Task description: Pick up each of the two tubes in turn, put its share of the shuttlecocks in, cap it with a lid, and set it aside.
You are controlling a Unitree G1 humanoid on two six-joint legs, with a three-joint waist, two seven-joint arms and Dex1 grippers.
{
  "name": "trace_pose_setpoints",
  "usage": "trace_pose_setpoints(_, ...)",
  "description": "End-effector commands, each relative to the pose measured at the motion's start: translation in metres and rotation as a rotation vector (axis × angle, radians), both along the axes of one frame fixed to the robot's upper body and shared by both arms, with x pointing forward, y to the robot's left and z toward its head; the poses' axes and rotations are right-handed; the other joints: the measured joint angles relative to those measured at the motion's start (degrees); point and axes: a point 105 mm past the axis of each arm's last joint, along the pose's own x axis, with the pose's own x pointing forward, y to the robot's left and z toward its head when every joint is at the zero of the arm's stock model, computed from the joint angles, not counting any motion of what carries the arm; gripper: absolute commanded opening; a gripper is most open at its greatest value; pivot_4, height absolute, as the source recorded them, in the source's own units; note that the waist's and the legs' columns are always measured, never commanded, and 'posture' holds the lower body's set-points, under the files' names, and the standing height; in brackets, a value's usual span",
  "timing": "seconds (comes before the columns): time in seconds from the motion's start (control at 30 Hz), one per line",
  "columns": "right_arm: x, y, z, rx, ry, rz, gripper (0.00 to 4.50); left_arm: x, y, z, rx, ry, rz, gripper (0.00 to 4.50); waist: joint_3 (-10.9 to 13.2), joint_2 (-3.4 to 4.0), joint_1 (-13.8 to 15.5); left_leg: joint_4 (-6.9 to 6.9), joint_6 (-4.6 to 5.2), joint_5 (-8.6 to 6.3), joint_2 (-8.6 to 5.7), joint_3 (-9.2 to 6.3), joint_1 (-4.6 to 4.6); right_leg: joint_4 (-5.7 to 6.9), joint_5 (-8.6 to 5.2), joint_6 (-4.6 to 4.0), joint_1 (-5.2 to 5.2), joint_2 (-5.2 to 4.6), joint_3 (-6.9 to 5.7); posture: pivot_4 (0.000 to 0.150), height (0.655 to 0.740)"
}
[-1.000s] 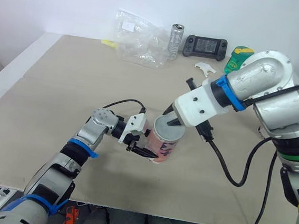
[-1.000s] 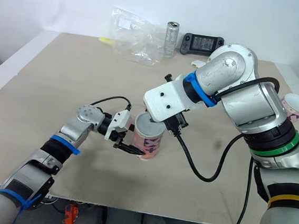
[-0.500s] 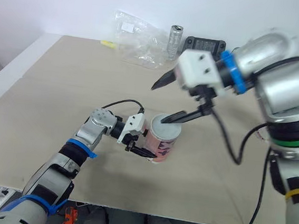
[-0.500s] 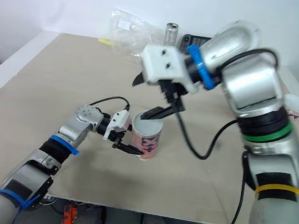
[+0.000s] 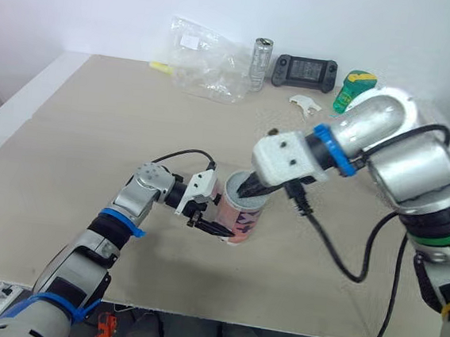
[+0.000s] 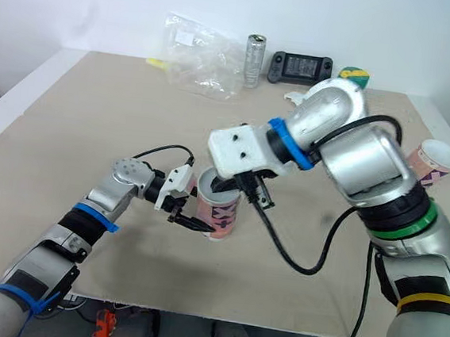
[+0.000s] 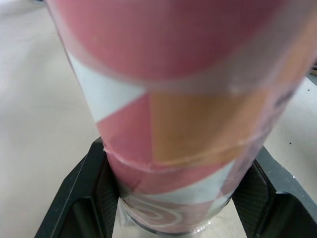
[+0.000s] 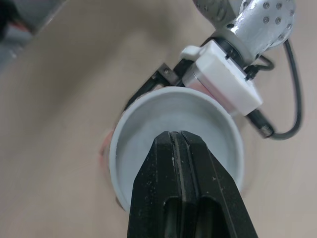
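The tube (image 5: pixel 242 218), mid-table, sat clamped in the left gripper (image 5: pixel 218 225) while the right gripper (image 8: pixel 181 144), jaws together, pressed on its lid (image 8: pixel 148 124); with 1 other tube (image 6: pixel 435 162) already aside at 3 o'clock, little seemed left.

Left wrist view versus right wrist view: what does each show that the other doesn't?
Left wrist view: the outer wall of the pink, orange and white patterned tube, clamped low between the left gripper's black fingers. Right wrist view: its pale round mouth from above, the right gripper shut over it. Both: that tube and the beige table.
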Motion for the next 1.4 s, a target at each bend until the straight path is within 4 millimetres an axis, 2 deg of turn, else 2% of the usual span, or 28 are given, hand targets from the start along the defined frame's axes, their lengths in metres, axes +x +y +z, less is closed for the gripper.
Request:
trace_pose_setpoints(0.03,0.002,-0.011,-0.032,-0.141,0.018,-0.001,0.08,0.0,0.016,-0.029,0.126,0.058,0.052,2.85,-0.05,-0.04,0.0,0.0,0.0,0.0,0.0,0.0,0.01,0.0,0.0,0.0,0.01,0.0,0.0,0.15,0.74)
trace_pose_setpoints(0.13,0.0,-0.017,-0.043,-0.196,0.011,0.023,0.08,0.0,0.016,-0.029,0.125,0.055,0.053,2.85,-0.42,-0.11,0.0,0.01,0.0,0.0,0.0,0.0,0.23,0.0,0.0,0.0,0.22,-0.01,0.0,0.15,0.74)
trace_pose_setpoints(0.2,-0.001,-0.015,-0.038,-0.142,0.022,0.018,0.08,0.0,0.016,-0.029,0.124,0.051,0.054,2.85,-0.69,-0.21,0.0,0.0,-0.01,-0.01,0.0,0.0,0.35,-0.01,-0.07,-0.13,0.32,-0.01,0.0,0.15,0.74)
trace_pose_setpoints(0.23,0.0,-0.01,-0.026,-0.067,0.037,0.005,0.08,0.0,0.016,-0.028,0.122,0.052,0.055,2.85,-0.72,-0.26,0.0,0.0,-0.02,-0.01,0.01,0.0,0.4,-0.01,-0.14,-0.26,0.35,-0.01,0.0,0.15,0.74)
trace_pose_setpoints(0.3,-0.001,0.005,0.019,0.201,0.084,-0.016,0.08,0.001,0.016,-0.028,0.117,0.047,0.06,2.85,-0.69,-0.26,-0.25,0.0,-0.02,-0.01,0.02,0.01,0.41,-0.01,-0.11,-0.28,0.36,-0.02,0.0,0.15,0.74)
trace_pose_setpoints(0.37,-0.002,0.005,0.046,0.357,0.133,-0.053,0.08,0.002,0.015,-0.027,0.112,0.036,0.064,2.85,-0.56,-0.1,-0.21,0.0,-0.01,0.01,0.06,0.05,0.31,-0.01,0.03,-0.36,0.23,-0.02,0.02,0.15,0.74)
trace_pose_setpoints(0.4,-0.001,0.001,0.053,0.395,0.156,-0.092,0.51,0.003,0.015,-0.027,0.108,0.027,0.067,2.85,-0.52,-0.03,-0.06,0.0,0.03,0.04,0.06,0.0,0.22,0.0,0.11,-0.22,0.18,0.02,0.01,0.15,0.74)
trace_pose_setpoints(0.47,-0.005,-0.015,0.055,0.421,0.183,-0.149,0.85,0.004,0.014,-0.026,0.098,0.022,0.072,2.85,-0.52,-0.03,0.36,-0.01,0.03,0.04,0.06,-0.02,0.13,-0.01,0.13,-0.12,0.11,0.03,0.0,0.15,0.74)
trace_pose_setpoints(0.53,-0.013,-0.027,0.054,0.452,0.209,-0.193,1.85,0.003,0.013,-0.024,0.086,0.027,0.071,2.85,-0.51,-0.05,0.67,-0.04,0.02,0.03,0.04,-0.04,0.07,-0.04,0.02,-0.08,0.1,0.02,-0.02,0.15,0.74)
trace_pose_setpoints(0.63,-0.021,-0.047,0.046,0.533,0.252,-0.292,2.99,0.002,0.008,-0.019,0.055,0.038,0.06,2.85,-0.51,-0.05,0.82,-0.09,-0.01,-0.05,0.01,-0.05,0.01,-0.12,-0.09,-0.06,0.1,0.02,-0.02,0.15,0.74)
trace_pose_setpoints(0.7,-0.025,-0.057,0.041,0.589,0.27,-0.358,3.96,0.002,0.006,-0.015,0.035,0.051,0.059,2.85,-0.48,0.01,0.83,-0.09,0.0,-0.05,0.01,-0.04,0.0,-0.11,-0.1,-0.05,0.08,0.01,0.01,0.15,0.74)
trace_pose_setpoints(0.73,-0.028,-0.06,0.038,0.608,0.279,-0.381,4.44,0.003,0.004,-0.011,0.019,0.046,0.064,3.15,-0.46,0.05,0.76,-0.09,0.0,-0.05,-0.01,-0.03,-0.02,-0.1,-0.08,-0.02,0.06,0.01,0.03,0.15,0.74)
trace_pose_setpoints(0.83,-0.028,-0.069,0.028,0.66,0.27,-0.482,4.5,0.003,0.0,0.0,-0.031,0.055,0.057,4.2,-0.4,0.13,0.64,-0.04,0.01,-0.03,-0.03,-0.01,-0.07,-0.1,0.02,0.05,-0.01,0.01,0.08,0.15,0.74)
trace_pose_setpoints(0.87,-0.027,-0.071,0.023,0.673,0.267,-0.517,4.5,0.002,-0.002,0.003,-0.041,0.046,0.049,4.36,-0.38,0.12,0.62,-0.02,0.0,-0.02,-0.03,-0.01,-0.12,-0.1,0.04,0.06,-0.08,0.01,0.09,0.15,0.74)
trace_pose_setpoints(1.0,-0.03,-0.074,0.007,0.679,0.26,-0.598,4.5,-0.002,-0.002,0.011,-0.059,0.009,0.019,4.36,-0.35,0.09,0.79,0.01,0.0,-0.01,-0.06,-0.02,-0.41,-0.12,0.02,0.11,-0.3,-0.02,0.09,0.15,0.74)
trace_pose_setpoints(1.1,-0.033,-0.079,-0.005,0.67,0.266,-0.657,4.5,-0.001,0.006,0.015,-0.069,-0.023,0.044,4.36,-0.35,0.09,0.97,0.0,0.01,-0.02,-0.08,-0.03,-0.6,-0.15,-0.05,0.13,-0.45,-0.04,0.07,0.15,0.74)
trace_pose_setpoints(1.17,-0.034,-0.087,-0.014,0.658,0.269,-0.705,4.5,0.005,0.019,0.017,-0.072,-0.069,0.097,4.36,-0.35,0.09,1.07,-0.02,0.04,-0.04,-0.09,-0.04,-0.69,-0.16,-0.07,0.1,-0.54,-0.04,0.07,0.15,0.74)
trace_pose_setpoints(1.27,-0.038,-0.096,-0.029,0.657,0.295,-0.768,4.5,0.001,0.054,0.018,-0.044,-0.036,0.142,4.36,-0.34,0.07,0.99,-0.07,0.09,-0.08,-0.09,-0.02,-0.7,-0.15,-0.1,0.06,-0.63,-0.03,0.08,0.15,0.74)
trace_pose_setpoints(1.4,-0.038,-0.094,-0.047,0.659,0.312,-0.785,4.5,-0.006,0.082,0.03,-0.067,-0.013,0.204,4.36,-0.29,0.12,1.0,-0.08,0.1,-0.08,-0.03,-0.05,-0.69,-0.13,-0.14,0.01,-0.63,0.0,0.03,0.15,0.74)
